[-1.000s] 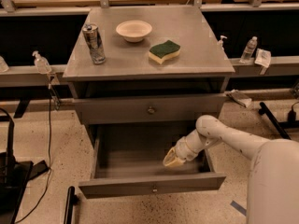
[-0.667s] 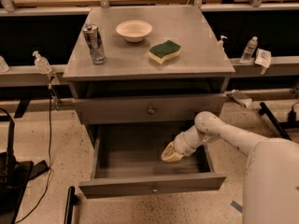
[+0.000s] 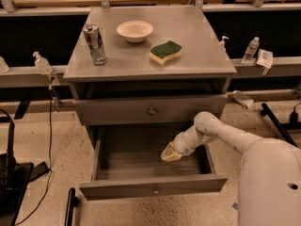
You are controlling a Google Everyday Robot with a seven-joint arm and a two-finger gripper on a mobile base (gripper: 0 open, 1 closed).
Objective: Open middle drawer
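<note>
The middle drawer is pulled out well in front of the grey cabinet, and its bare grey inside shows. Its small round knob sits at the centre of the front panel. My gripper hangs inside the open drawer, right of centre, just above the drawer floor and apart from the front panel. The white arm reaches in from the lower right. Above it, the upper drawer with its own knob is shut. The pulled-out drawer hides anything below it.
On the cabinet top stand a metal can, a white bowl and a green-and-yellow sponge. Cables and black gear lie on the floor at left. Bottles stand on the rail at right.
My gripper has drifted slightly to the left inside the open drawer. The drawer itself has not visibly moved.
</note>
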